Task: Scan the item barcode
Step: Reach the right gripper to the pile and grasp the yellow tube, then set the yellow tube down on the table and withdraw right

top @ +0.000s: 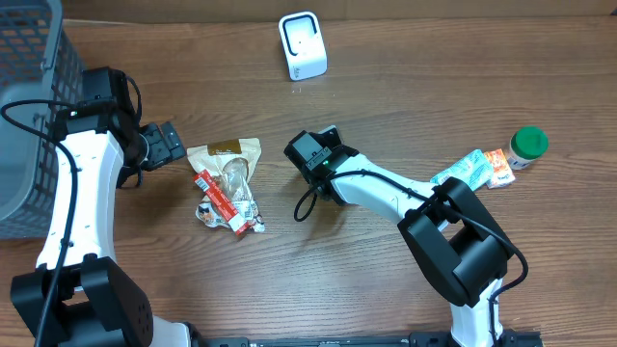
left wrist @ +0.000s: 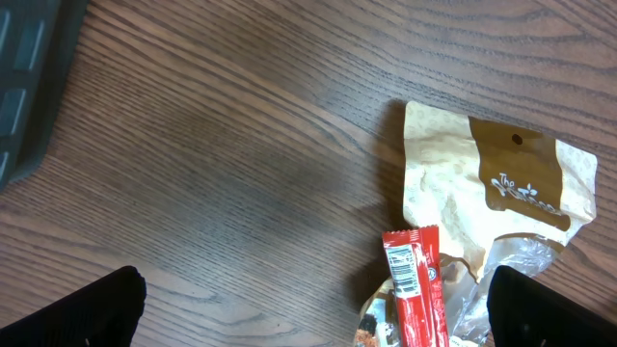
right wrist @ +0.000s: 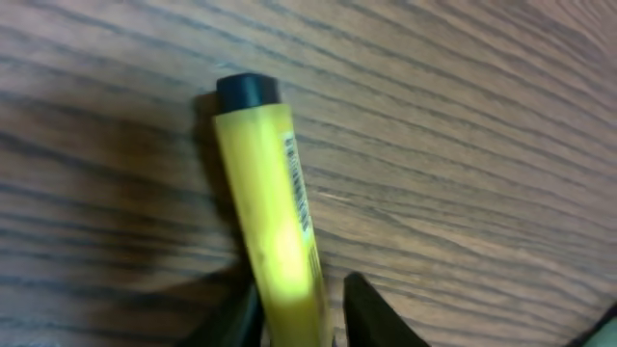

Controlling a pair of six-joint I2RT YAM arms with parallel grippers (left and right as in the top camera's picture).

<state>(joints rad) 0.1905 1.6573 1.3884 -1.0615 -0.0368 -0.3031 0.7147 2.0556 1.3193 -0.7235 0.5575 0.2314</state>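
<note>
Two fingers [right wrist: 374, 310] of right hand [right wrist: 301, 297] flank yellow tube [right wrist: 265, 183] (slightly parted).

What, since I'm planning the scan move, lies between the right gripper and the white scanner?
Only bare wooden table lies between the right gripper and the white scanner; the overhead view shows it.

Tan pouch [left wrist: 482, 193] lies flat on wood table [left wrist: 212, 145], brown header w/ punched hole. Red sachet [left wrist: 413, 289] overlaps pouch's lower-L edge in frame, barcode [left wrist: 404, 271] facing up. Clear wrapper [left wrist: 516, 262] crumpled at pouch's bottom edge. Grey basket [left wrist: 29, 77] far upper-L of pouch. Left gripper [left wrist: 318, 310] spread wide: fingers [left wrist: 87, 308] sit well L of pouch and below its R corner.
</note>
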